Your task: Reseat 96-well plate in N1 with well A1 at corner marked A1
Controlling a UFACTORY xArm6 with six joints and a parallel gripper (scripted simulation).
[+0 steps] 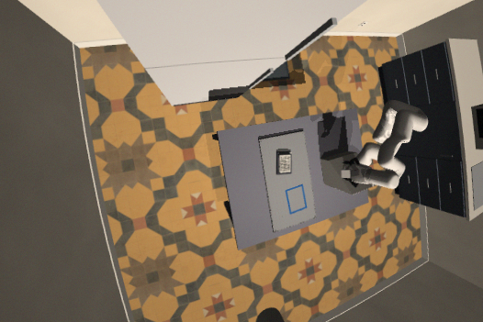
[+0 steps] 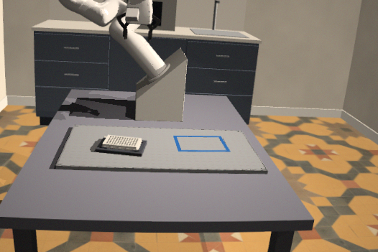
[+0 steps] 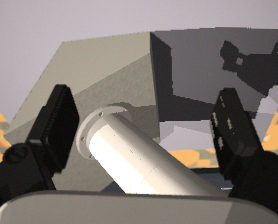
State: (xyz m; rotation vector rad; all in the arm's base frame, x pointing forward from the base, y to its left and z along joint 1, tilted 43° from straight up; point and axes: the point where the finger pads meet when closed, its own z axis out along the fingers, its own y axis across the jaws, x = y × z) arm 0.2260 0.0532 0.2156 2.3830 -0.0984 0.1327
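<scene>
Nearest the exterior cam: front edge of the bench (image 2: 154, 200), bare purple top. Next back, the grey deck (image 2: 162, 161) lying across it. On deck's left part sits the 96-well plate (image 2: 121, 142), white, inside the dark plate nest N1 (image 2: 141, 150); looks flat and down, but which corner is cut off is too small to tell in any view. To its right, well apart, the bench spot B1 (image 2: 201, 143), blue taped outline, nothing in it.

Behind the deck: the wedge pedestal (image 2: 176, 100) carrying the arm. Arm folds up and back; gripper (image 2: 137, 32) hangs high above the bench's rear, well apart from plate and nest. Fingers spread fully wide, released, nothing between them. Wrist cam looks only at arm's own lower link and pedestal; no plate in it. Top view agrees: gripper (image 1: 345, 173) over the pedestal side, plate (image 1: 285, 161) off toward deck centre.

Farthest: dark cabinets (image 2: 72, 57) w/ counter and sink along wall.

Progress, my read: nothing done yet. Plate sits in N1 ungrasped, presumably wrong way round per task. Left to do: reach over, descend, grip plate, lift clear of locators, turn half a turn (poss. regrasp via B1), reseat fully down w/ A1 at marked corner.
</scene>
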